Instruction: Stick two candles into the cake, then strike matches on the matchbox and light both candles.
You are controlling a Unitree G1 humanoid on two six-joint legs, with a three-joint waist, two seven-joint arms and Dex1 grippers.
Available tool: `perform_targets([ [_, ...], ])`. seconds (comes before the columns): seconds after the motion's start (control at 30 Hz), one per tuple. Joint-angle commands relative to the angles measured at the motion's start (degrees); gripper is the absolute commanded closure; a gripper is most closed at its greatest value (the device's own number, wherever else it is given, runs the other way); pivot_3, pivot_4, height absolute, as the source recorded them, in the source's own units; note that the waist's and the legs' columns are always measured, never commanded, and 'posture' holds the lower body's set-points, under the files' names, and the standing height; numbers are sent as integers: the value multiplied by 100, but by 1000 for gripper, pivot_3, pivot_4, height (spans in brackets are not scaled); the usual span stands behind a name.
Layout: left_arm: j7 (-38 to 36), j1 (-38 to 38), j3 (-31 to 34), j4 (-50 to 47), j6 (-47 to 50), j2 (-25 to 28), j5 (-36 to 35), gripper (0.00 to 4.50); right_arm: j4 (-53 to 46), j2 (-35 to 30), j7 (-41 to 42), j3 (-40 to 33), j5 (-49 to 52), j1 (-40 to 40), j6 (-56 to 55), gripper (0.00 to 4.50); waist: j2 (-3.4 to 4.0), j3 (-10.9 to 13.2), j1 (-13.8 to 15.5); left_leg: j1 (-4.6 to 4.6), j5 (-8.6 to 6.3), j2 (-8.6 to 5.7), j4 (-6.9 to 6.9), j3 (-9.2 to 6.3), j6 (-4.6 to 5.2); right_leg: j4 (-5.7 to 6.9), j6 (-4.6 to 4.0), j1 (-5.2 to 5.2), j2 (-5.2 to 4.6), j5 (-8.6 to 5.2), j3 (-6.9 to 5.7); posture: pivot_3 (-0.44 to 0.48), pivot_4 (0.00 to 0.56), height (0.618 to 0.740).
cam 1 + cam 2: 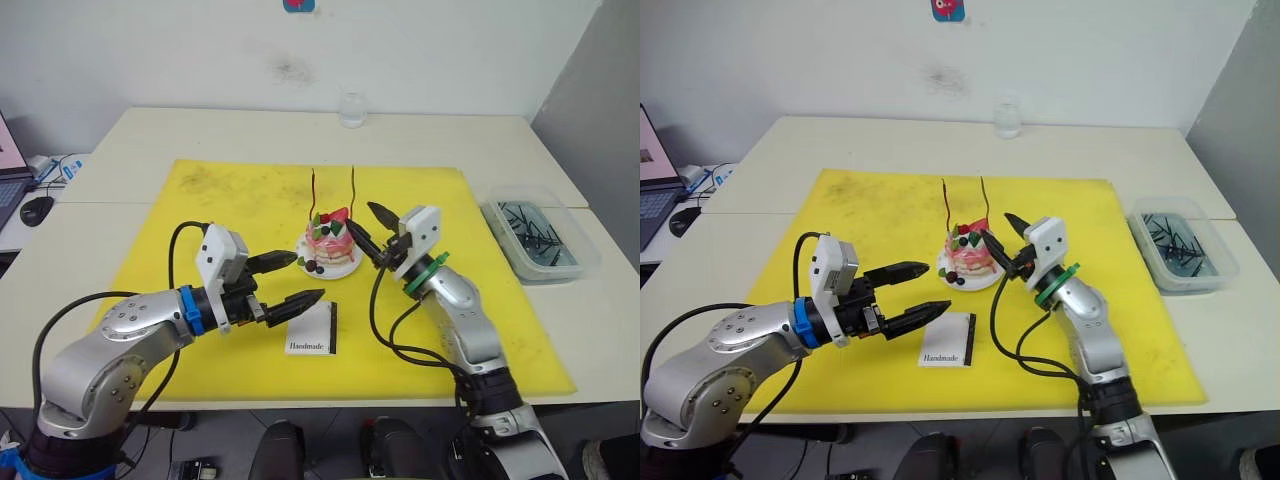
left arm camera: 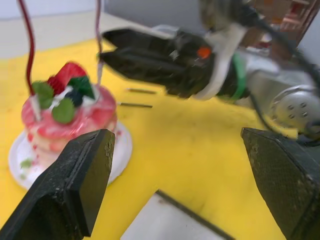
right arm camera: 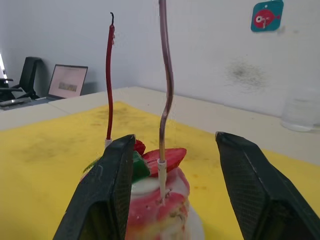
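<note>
The pink cake [image 1: 330,245] sits on its white plate at the middle of the yellow mat [image 1: 200,200]. Both thin dark-red candles [image 1: 313,195] [image 1: 353,190] stand upright in it. My right gripper [image 1: 362,220] is open just right of the cake; in the right wrist view one candle [image 3: 165,90] rises between its fingers [image 3: 112,190], untouched. My left gripper [image 1: 305,278] is open and empty, low over the mat front-left of the cake, just above the white matchbox [image 1: 311,333]. Two matches [image 2: 141,90] [image 2: 135,104] lie on the mat beyond the cake in the left wrist view.
A clear plastic bin [image 1: 538,238] of dark sticks stands off the mat at the right. A glass [image 1: 351,110] is at the table's far edge. A mouse [image 1: 37,208] and a laptop edge are on the left side table.
</note>
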Motion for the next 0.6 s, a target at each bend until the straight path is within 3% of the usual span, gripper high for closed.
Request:
perform_targets([
  [0.03,115,-104,553,119,667,252,-789,0,-916,-475,217,-192,335,205,794,1866,1,1,-4,1,0,0,0,1,0,-1,0,0,-1,0,1,0,150,729],
  [0.1,-35,0,794,373,1094,518,-1165,0,-1319,-792,372,-268,562,355,1252,1866,1,1,-5,1,0,1,-2,1,0,-1,1,-1,-3,-1,-1,0,150,729],
  [0.2,-371,220,905,770,1841,1118,-1543,0,-1867,-1437,786,-242,829,565,1867,2364,3,3,-12,3,0,-2,-5,0,0,1,-4,-3,-1,-3,-3,0,150,729],
  [0.4,-652,323,690,1306,2577,1475,-1789,0,-2314,-2366,1464,156,850,663,2343,4460,6,6,-10,6,0,-2,-10,0,0,0,-12,-5,-1,-9,-6,0,150,729],
  [0.6,-459,-159,372,1719,3216,1161,-2055,0,-2350,-2689,1777,631,777,428,2709,4460,-2,9,-4,2,0,-3,-7,-2,0,-1,-13,-5,-3,-9,-8,0,150,729],
])
